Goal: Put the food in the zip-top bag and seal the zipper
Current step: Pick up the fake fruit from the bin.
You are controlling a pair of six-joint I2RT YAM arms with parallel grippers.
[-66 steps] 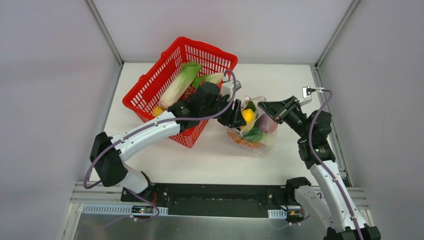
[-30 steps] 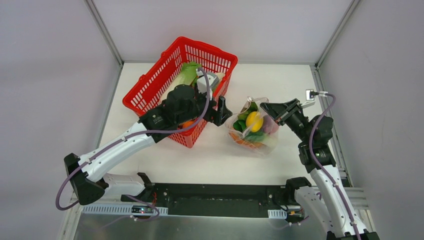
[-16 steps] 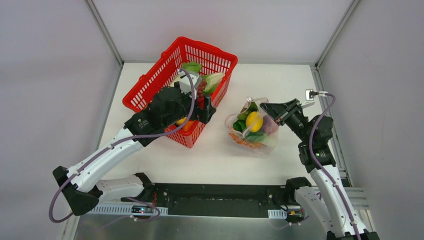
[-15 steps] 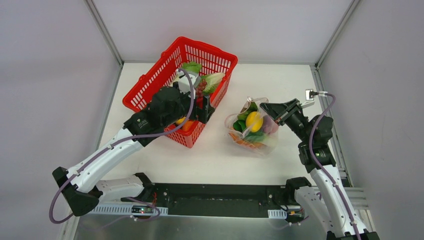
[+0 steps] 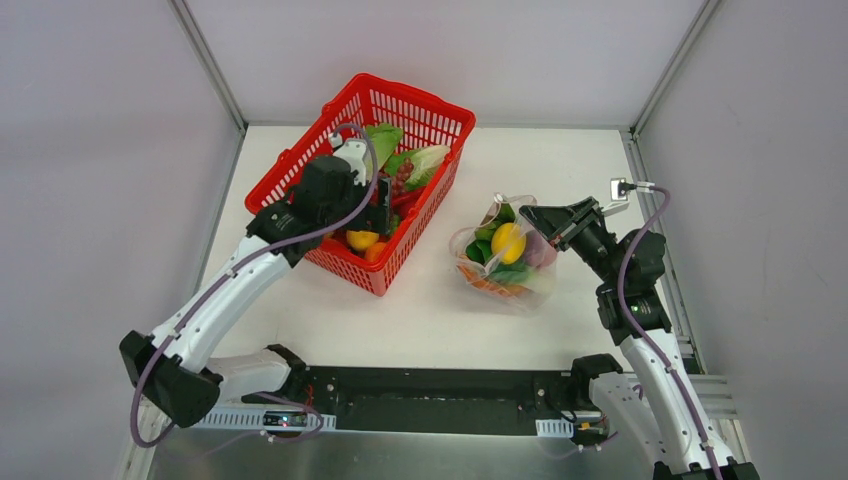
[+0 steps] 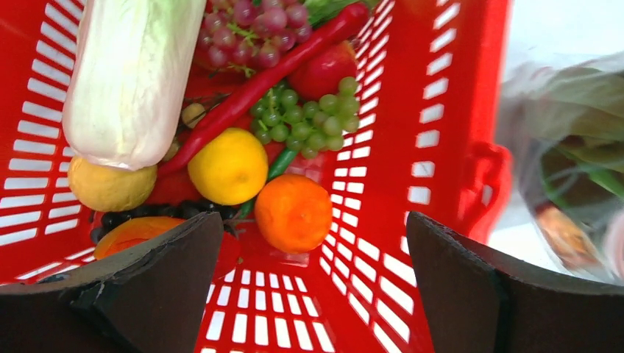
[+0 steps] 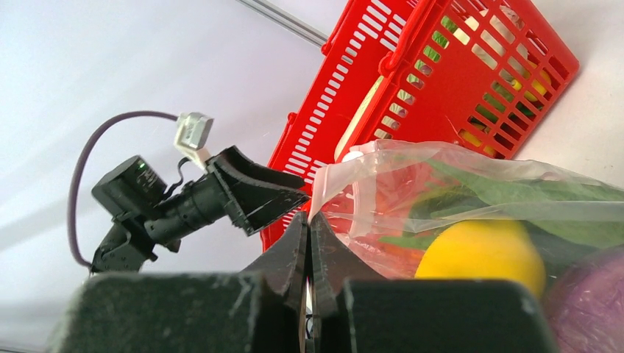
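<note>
The clear zip-top bag [image 5: 503, 262] lies on the table right of the red basket [image 5: 290, 165]. It holds a yellow lemon [image 5: 508, 243], green leaves [image 5: 480, 250] and other toy food. My right gripper [image 5: 528, 214] is shut on the bag's mouth edge [image 7: 346, 165], and the jaws [image 7: 309, 220] pinch the plastic. My left gripper [image 5: 384, 206] is open and empty above the basket. In the left wrist view the left gripper [image 6: 313, 224] hangs over an orange [image 6: 294, 212], a lemon [image 6: 228, 165] and a green-white bok choy [image 6: 132, 73].
The basket [image 6: 441, 110] also holds green grapes [image 6: 309, 125], a red chili [image 6: 257, 84], purple grapes [image 6: 250, 29] and another yellow fruit [image 6: 110, 184]. An orange and dark piece [image 6: 132, 232] is partly hidden behind my left finger. Walls enclose the table on three sides.
My left arm has let go of the lemon in the bag and swung left, back over the basket, with the gripper open. The right arm and the bag have not moved.
</note>
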